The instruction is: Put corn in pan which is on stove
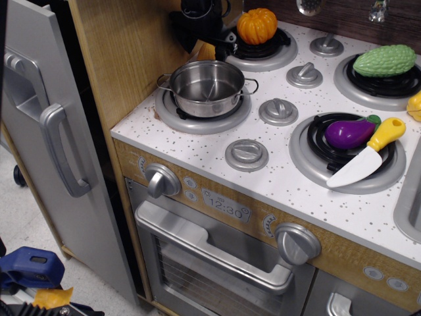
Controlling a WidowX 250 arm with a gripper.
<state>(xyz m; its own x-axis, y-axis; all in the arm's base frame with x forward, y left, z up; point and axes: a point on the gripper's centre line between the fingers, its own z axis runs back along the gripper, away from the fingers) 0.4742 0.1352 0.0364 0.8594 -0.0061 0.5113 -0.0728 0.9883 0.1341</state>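
Observation:
The corn is a small yellow-orange piece standing on the stove at the back left, just behind the pan and mostly hidden. The pan is a shiny empty steel pot on the front left burner. My black gripper is low over the corn at the back left, with its dark fingers on either side of it. The jaws look apart, and I cannot tell if they touch the corn.
An orange pumpkin sits on the back burner right of the gripper. A green gourd, a purple eggplant and a yellow-handled knife lie on the right burners. A wooden wall stands left of the stove.

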